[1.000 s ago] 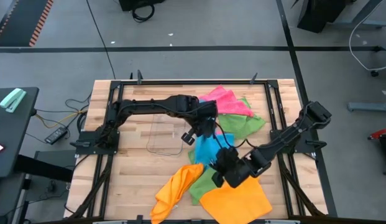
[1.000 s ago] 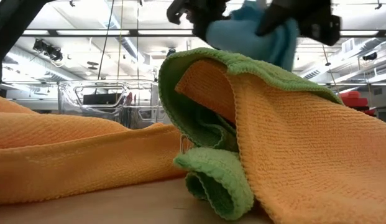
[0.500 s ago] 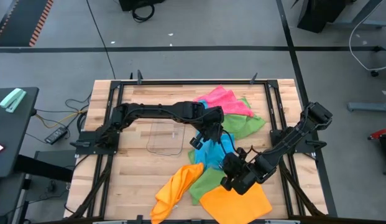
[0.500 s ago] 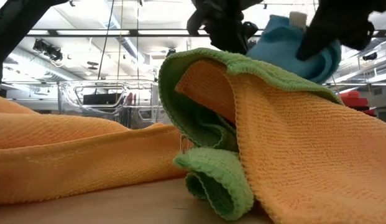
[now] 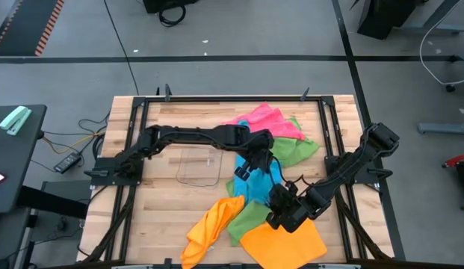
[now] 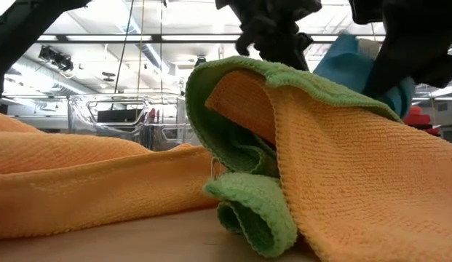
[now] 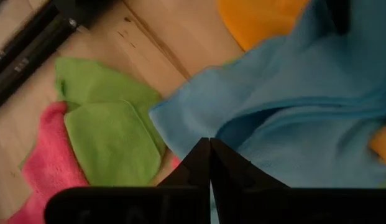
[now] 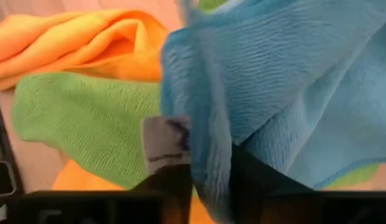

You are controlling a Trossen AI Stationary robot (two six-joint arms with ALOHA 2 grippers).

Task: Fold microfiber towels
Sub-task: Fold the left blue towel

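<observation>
Blue towel: held above the table centre, among the other towels. Left gripper: we saw it pinch fully shut on one edge. Right gripper: slackened, towel between its fingers; we judged regrasping underway.

The left hand shows its 2 dark fingers pressed together, tips meeting at the edge of a sky blue towel that fills much of the view in loose folds. Beside it on the wooden table lie a green towel and a pink towel, touching each other. An orange towel sits beyond the blue one.
</observation>
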